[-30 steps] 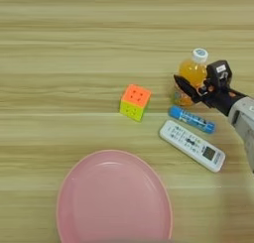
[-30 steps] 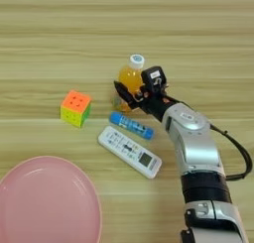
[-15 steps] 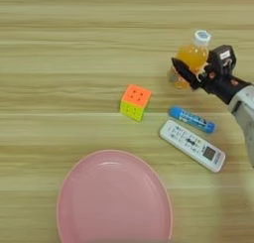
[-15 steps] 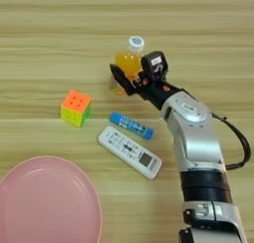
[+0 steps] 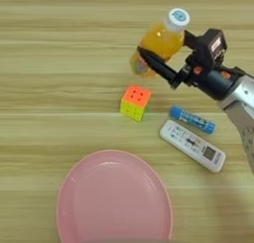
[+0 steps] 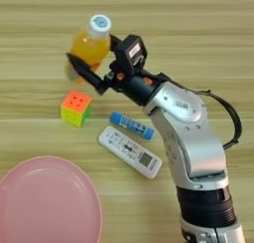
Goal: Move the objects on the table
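My right gripper [image 5: 158, 52] is shut on the orange juice bottle [image 5: 155, 43], which hangs tilted above the table [image 5: 49, 63], white cap toward the far right. One black finger [image 6: 87, 72] crosses the bottle's near side. Below it lies the orange-yellow puzzle cube [image 5: 135, 102]. The blue tube [image 5: 192, 120] and the white remote control [image 5: 192, 145] lie side by side to the cube's right, to the left of my forearm [image 6: 183, 113]. The large pink plate [image 5: 113, 197] sits at the near edge.
Bare wood stretches across the far side and the whole left of the table. My silver arm [image 6: 203, 187] rises from the bottom right in the right eye view.
The gripper has carried the juice bottle up off the table and to the left, away from the tube and remote. It now hangs above and beyond the cube.
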Controlling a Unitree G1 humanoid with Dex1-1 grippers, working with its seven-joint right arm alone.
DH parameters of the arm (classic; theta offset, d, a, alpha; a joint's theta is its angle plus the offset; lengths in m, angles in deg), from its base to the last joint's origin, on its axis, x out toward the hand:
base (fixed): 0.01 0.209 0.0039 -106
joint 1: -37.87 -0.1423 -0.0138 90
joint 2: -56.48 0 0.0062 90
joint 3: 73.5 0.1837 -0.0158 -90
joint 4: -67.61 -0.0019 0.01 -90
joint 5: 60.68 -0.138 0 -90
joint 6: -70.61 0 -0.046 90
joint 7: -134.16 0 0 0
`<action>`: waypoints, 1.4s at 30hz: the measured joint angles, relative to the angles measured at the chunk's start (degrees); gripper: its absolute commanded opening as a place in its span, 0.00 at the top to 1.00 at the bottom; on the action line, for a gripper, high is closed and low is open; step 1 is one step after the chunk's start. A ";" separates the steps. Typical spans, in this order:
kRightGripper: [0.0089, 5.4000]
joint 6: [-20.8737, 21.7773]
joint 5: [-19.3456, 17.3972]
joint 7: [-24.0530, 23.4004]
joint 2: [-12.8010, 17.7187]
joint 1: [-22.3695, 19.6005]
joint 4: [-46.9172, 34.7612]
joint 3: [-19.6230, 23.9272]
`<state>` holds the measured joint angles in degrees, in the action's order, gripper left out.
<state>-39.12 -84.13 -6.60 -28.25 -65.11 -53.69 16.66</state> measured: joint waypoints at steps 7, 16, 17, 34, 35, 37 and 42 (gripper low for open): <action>0.35 -2.27 -5.27 7.01 1.51 5.03 -6.74 -5.48; 0.35 -2.77 -6.60 17.36 6.56 9.92 -7.19 -11.87; 0.35 -2.78 -6.64 18.21 7.08 10.25 -7.13 -12.48; 0.35 1.78 2.09 25.50 8.29 13.74 3.26 -23.19; 0.35 2.82 2.98 25.59 8.22 13.77 4.26 -23.68; 0.35 3.44 3.96 25.77 8.19 14.00 5.19 -24.31; 0.35 5.51 5.14 26.16 8.04 14.09 6.45 -24.58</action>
<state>-33.61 -78.99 19.56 -20.21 -51.02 -47.25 -7.92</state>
